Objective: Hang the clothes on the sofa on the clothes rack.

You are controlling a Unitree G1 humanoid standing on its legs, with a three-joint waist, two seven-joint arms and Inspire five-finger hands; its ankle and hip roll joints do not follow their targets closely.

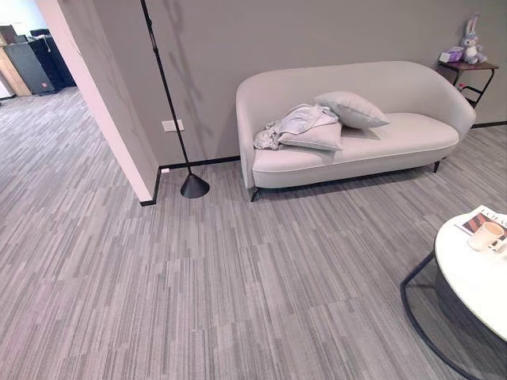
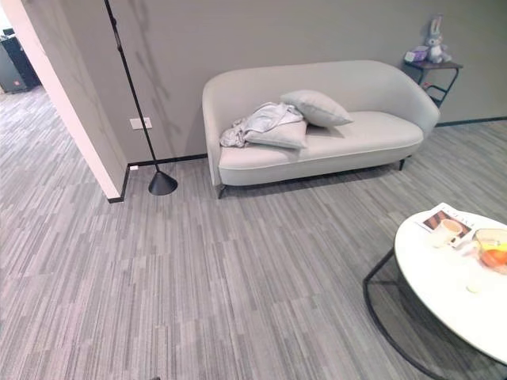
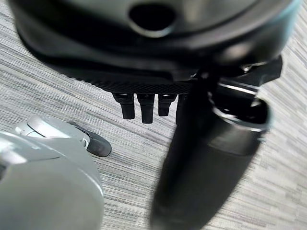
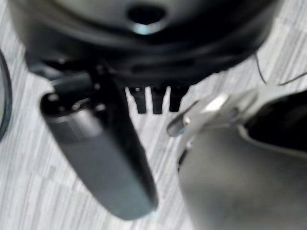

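Note:
A pale grey garment [image 1: 291,123] lies crumpled on the left end of the light sofa [image 1: 412,89], draped over a flat cushion [image 1: 314,139]. A second cushion [image 1: 352,109] leans just right of it. The sofa stands against the grey wall, some way off across the carpet. My left hand [image 3: 144,109] hangs over the striped carpet with straight fingers and holds nothing. My right hand [image 4: 154,99] hangs the same way, open and with nothing in it.
A thin black pole on a cone-shaped base [image 1: 194,186] leans by the wall corner [image 1: 107,111], left of the sofa. A round white table [image 1: 475,281] with a cup [image 1: 486,235] and a fruit bowl [image 2: 493,252] stands at the right. A small side table carries a plush rabbit [image 1: 472,38].

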